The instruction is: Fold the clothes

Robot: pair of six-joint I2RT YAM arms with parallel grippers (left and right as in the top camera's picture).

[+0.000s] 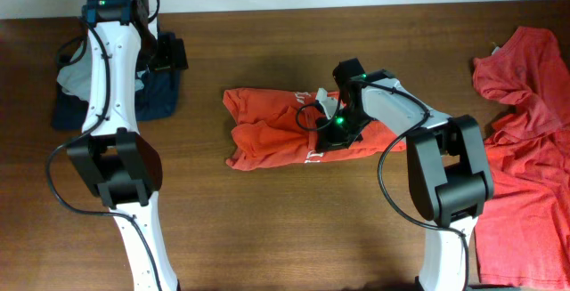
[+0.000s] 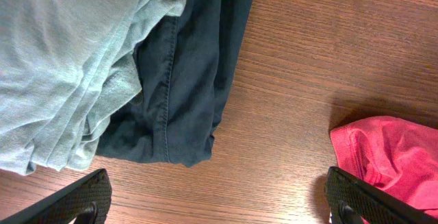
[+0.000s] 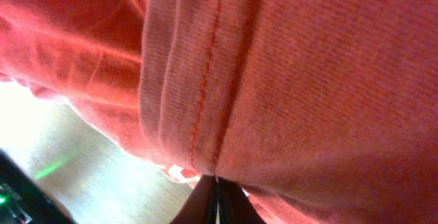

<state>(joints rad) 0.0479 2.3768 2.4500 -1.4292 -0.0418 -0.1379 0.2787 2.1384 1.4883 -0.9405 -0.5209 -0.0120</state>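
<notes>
Right gripper (image 3: 216,201): the two dark fingers are pressed together on a stitched hem of the orange-red cotton T-shirt (image 1: 267,133). The fold of cloth runs straight down into the pinch, and cloth fills almost all of the right wrist view. How many layers are caught cannot be told.

Left gripper (image 2: 219,205): fingers spread wide, with nothing between them.

Location of the shirt: the middle of the brown wooden table (image 1: 267,246). It is partly folded into a band whose long axis runs left to right, with white lettering showing along its near edge. The right gripper sits near the middle of the band, so the shirt lies to both sides of the fingers. The left gripper is well apart at the far left, so the right arm is clearly the nearer.

Judgement: the next fold calls for carrying the held edge leftward along the band. Nothing stands in that path. The right arm lies over the shirt's right end and could drag it.

Surroundings: under the left gripper lies a dark navy garment (image 2: 185,80) with a pale grey-blue cloth (image 2: 61,59) touching it. A heap of coral T-shirts (image 1: 525,104), unfolded, lies at the right edge, apart from the band.
</notes>
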